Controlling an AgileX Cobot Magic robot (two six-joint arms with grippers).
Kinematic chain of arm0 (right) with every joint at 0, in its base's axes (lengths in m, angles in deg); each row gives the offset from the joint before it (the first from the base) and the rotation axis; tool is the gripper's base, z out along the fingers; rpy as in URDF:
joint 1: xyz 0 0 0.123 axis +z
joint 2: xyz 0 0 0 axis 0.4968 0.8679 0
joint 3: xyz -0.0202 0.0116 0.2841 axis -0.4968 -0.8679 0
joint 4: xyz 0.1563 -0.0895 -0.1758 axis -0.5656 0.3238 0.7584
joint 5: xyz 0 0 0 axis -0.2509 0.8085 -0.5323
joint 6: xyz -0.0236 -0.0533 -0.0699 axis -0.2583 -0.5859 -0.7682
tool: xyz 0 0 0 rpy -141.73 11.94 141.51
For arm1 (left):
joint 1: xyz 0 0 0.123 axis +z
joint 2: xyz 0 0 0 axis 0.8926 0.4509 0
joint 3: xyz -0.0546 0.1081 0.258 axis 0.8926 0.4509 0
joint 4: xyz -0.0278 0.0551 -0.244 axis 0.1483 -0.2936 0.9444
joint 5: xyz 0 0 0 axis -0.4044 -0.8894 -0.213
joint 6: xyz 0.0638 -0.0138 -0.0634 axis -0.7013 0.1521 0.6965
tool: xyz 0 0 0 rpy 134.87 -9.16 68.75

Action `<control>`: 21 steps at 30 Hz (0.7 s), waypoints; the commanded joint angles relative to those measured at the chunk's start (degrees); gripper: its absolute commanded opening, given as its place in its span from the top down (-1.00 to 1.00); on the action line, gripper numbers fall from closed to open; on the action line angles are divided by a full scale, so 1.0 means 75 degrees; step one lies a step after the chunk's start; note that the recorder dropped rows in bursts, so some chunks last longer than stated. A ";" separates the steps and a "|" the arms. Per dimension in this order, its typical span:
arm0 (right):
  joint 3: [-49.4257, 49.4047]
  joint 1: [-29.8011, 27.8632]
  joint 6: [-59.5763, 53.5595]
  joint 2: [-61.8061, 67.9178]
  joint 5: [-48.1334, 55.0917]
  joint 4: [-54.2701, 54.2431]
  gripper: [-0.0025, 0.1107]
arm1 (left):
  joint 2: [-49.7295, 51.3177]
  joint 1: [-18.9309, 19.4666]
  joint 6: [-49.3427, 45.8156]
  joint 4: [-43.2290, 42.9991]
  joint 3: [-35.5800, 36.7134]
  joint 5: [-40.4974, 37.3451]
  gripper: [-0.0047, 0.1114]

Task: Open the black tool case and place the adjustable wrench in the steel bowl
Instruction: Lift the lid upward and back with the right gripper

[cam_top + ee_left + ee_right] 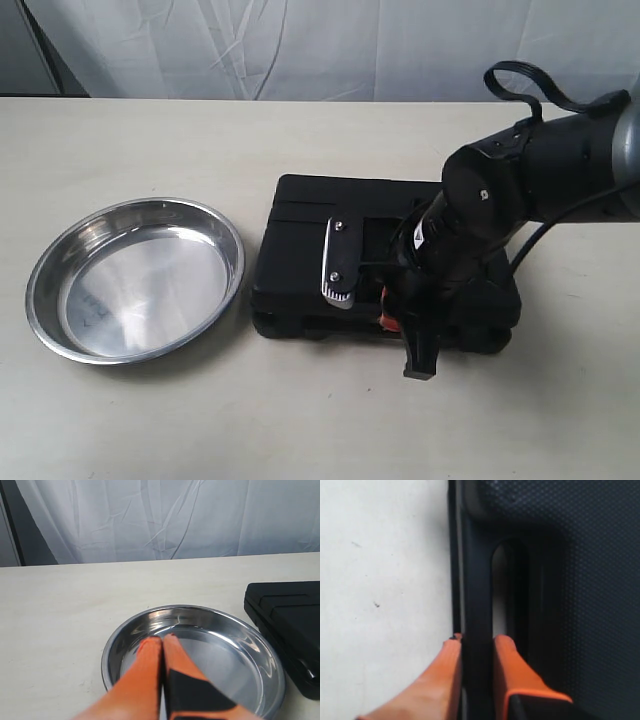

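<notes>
Closed black pebbled tool case (300,235) — right gripper (476,644) clamped on its handle bar (477,585)

No text, brand, number or sign can be read, faint grey mark on the floor of the steel bowl (160,270) too blurred to make out, nothing legible on the black tool case (300,230)

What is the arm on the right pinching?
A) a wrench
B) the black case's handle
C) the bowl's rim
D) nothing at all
B: the right gripper has its orange fingers on either side of the case handle, one inside the slot.
</notes>
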 commanded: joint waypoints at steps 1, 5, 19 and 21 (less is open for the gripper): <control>-0.0007 -0.0011 0.0094 -0.0153 -0.0031 0.0000 0.94 | -0.0052 -0.0001 -0.0007 -0.0004 0.0041 -0.0019 0.92; -0.0007 -0.0011 0.0094 -0.0152 -0.0031 0.0000 0.94 | -0.0052 -0.0001 -0.0007 -0.0004 0.0041 -0.0019 0.92; 0.0432 -0.0011 0.0094 -0.0271 0.0040 0.0106 0.94 | -0.0052 -0.0001 -0.0007 -0.0004 0.0041 -0.0019 0.92; 0.0584 -0.0011 0.0094 -0.0364 0.0072 0.0243 0.94 | -0.0052 -0.0001 -0.0007 -0.0004 0.0041 -0.0019 0.92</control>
